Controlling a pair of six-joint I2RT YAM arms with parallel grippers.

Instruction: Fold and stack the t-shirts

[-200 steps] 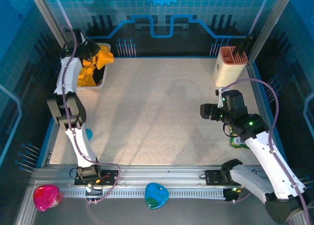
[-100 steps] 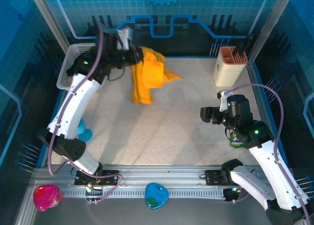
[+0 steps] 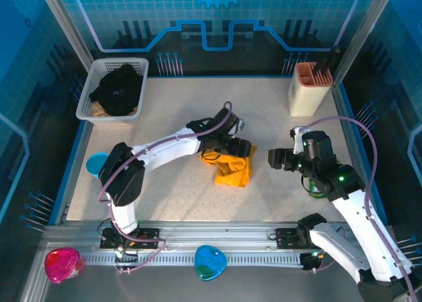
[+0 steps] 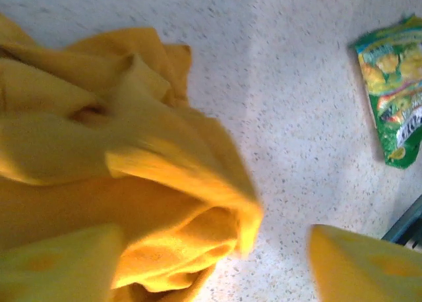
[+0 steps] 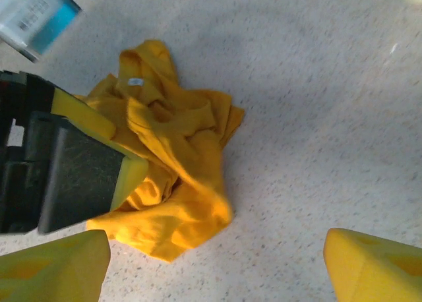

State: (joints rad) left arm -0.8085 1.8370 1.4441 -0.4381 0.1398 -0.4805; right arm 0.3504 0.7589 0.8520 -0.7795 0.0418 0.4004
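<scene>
T-shirts lie well apart. The black t-shirt (image 3: 119,91) is bundled inside a white mesh basket (image 3: 107,117) in the far left corner. The yellow t-shirt (image 3: 232,170) sits crumpled in a heap near the middle, a little toward the right edge.

A round blue object (image 3: 97,163) lies by the left edge, partly behind the left arm (image 3: 158,153). That arm reaches from the near edge across to the centre. The left gripper (image 3: 239,148) hangs at the far side of the yellow heap, over its top folds. In the left wrist view its yellow fingers (image 4: 59,262) stand spread wide. The bunched cloth lies below and between them and comes up against one finger, so nothing is pinched. The right wrist view shows one of those fingers at the heap's edge, with folds spilling out beside it.

To the right of the shirt, a strip of bare tabletop separates it from the right gripper (image 3: 275,158). That gripper faces the heap from the right side without touching it. Its fingers (image 5: 376,266) are also spread wide, with only tabletop between them.

A green snack packet (image 4: 389,97) lies nearer the right edge, partly under the right arm. A beige holder (image 3: 306,91) stands in the far right corner.
</scene>
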